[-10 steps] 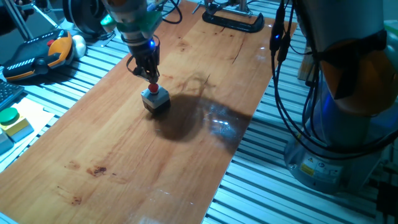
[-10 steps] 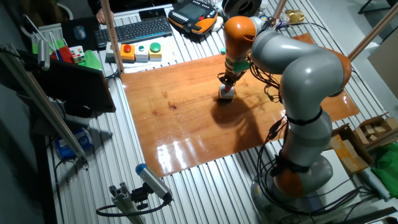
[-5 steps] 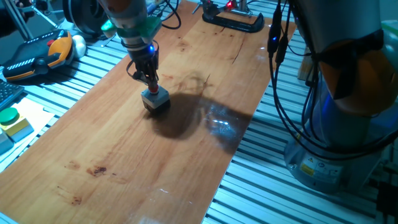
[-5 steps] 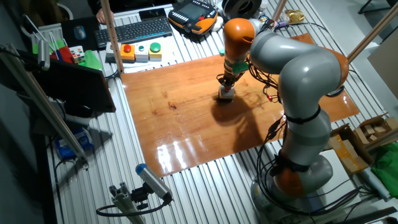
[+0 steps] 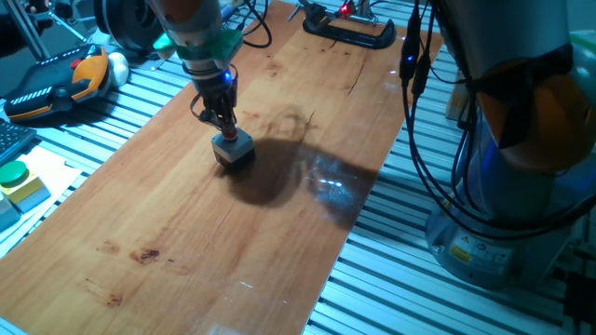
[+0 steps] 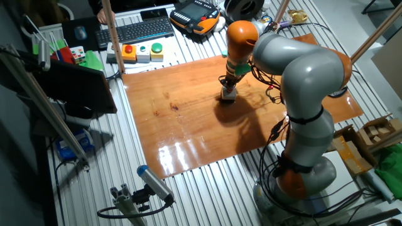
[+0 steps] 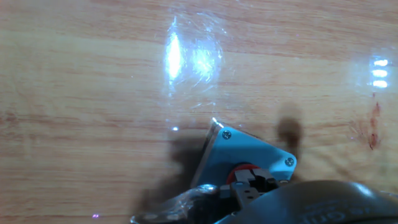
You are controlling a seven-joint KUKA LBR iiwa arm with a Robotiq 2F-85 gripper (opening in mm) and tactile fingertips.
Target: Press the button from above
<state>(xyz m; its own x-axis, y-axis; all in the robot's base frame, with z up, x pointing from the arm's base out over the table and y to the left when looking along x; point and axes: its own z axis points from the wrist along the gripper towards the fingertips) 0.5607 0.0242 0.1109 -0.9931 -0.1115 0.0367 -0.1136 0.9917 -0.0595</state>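
**Fingers down on the red button**

Seen from the hand view, the button (image 7: 247,163) fills the lower middle of the picture: a flat square top plate of pale grey metal with a cross-head screw at each visible corner, set at an angle, and a round red cap rising from its middle. The dark, blocky fingers (image 7: 252,184) cover most of that cap, so only a red sliver shows beside them. They are together.

Around the button lies the surface (image 7: 93,74), a glossy varnished wooden board with long straight grain, bright lamp glare above the button and a soft dark shadow to its left.

In one fixed view the button (image 5: 233,148) is a small cube, grey on top with darker sides, standing on the board in its far left part. The fingers (image 5: 225,125) come straight down onto its top, hanging from a slim black wrist with a blue light. The button's shadow spreads to its right over the surface (image 5: 186,233).

Beyond the board, left of the button, ribbed aluminium slats carry an orange and black handset (image 5: 58,79) and a round green button on a yellow box (image 5: 19,181). Behind the button, at the board's far end, lies a black clamp (image 5: 349,28).

In the other fixed view the arm (image 6: 301,69), smooth grey shells with orange joints, arches over the button (image 6: 228,95).
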